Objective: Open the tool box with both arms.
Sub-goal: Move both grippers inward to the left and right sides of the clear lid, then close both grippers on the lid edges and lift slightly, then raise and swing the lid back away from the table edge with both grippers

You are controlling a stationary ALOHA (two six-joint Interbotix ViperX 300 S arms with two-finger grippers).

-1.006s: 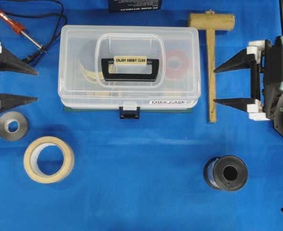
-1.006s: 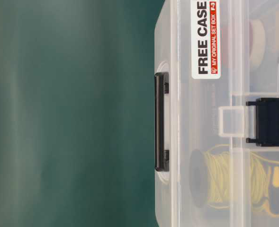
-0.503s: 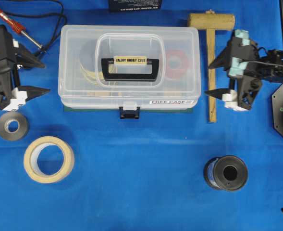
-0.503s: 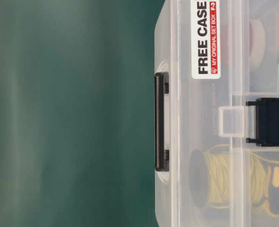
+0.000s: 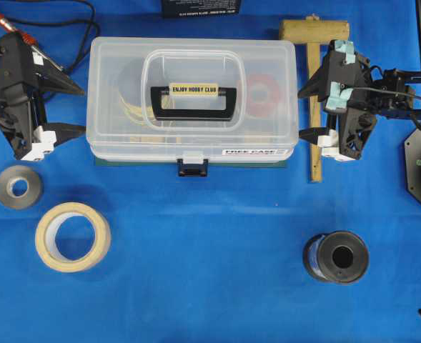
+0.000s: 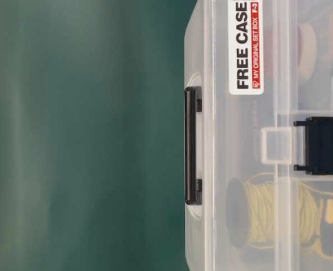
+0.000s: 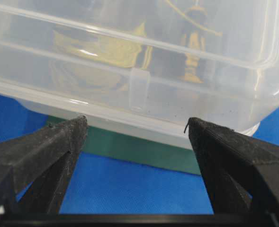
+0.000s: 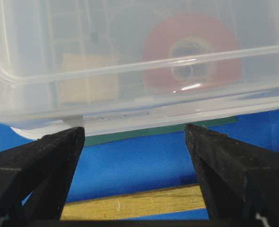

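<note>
The clear tool box [image 5: 192,100] sits closed on a green mat, with its black handle [image 5: 194,102] on the lid and its dark blue latch [image 5: 193,168] at the front. My left gripper [image 5: 80,108] stands open just off the box's left end, fingertips almost at the wall. My right gripper [image 5: 304,113], with teal tape, stands open at the right end, above the mallet handle. In the left wrist view the tool box [image 7: 144,61] fills the top beyond the left gripper [image 7: 137,124]. In the right wrist view the tool box [image 8: 130,61] lies just past the right gripper [image 8: 134,127]. The table-level view shows the tool box [image 6: 251,186] closed.
A wooden mallet [image 5: 314,86] lies right of the box under my right gripper. A soldering iron [image 5: 24,39] with cable is at back left. A grey tape roll [image 5: 18,187], a masking tape roll [image 5: 72,236] and a black spool [image 5: 336,256] lie in front.
Both grippers have turned and moved inward from the table's sides to the two ends of the tool box. The box has not moved.
</note>
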